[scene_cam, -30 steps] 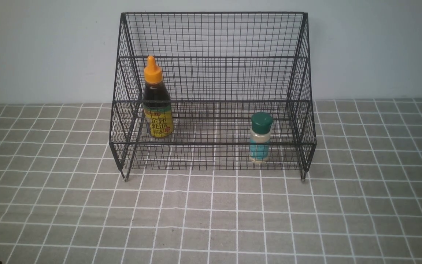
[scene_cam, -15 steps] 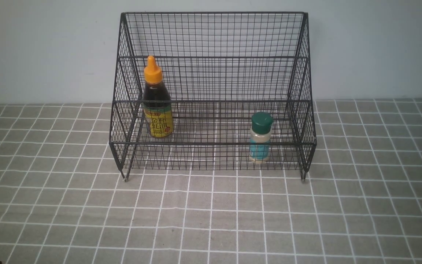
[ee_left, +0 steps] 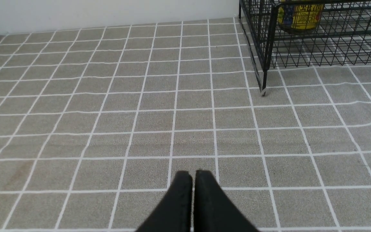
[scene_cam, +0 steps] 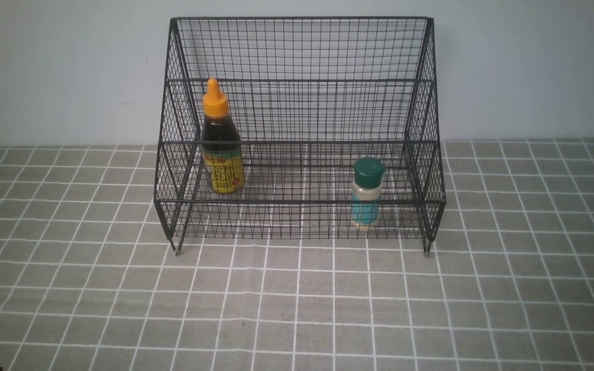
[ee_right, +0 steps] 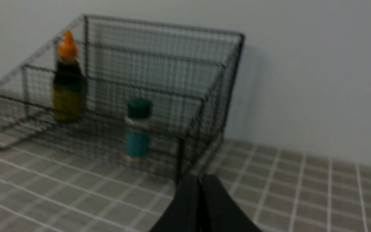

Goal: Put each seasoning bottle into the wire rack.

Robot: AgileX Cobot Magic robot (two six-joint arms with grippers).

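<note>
The rack (scene_cam: 299, 134) is standing on the worktop (scene_cam: 297, 304) against the wall (scene_cam: 60, 67). The sauce bottle (scene_cam: 219, 141) is standing upright inside the rack at its left end, on the lower tier as far as I can tell. The shaker (scene_cam: 366, 193) is standing upright inside the rack's front tier, toward its right end. I am holding my left claw (ee_left: 193, 175) clenched and empty, well short of the rack's left foot. My right claw (ee_right: 200, 179) is likewise clenched on nothing, off the rack's right corner.

Nothing in the front view has visibly changed.
</note>
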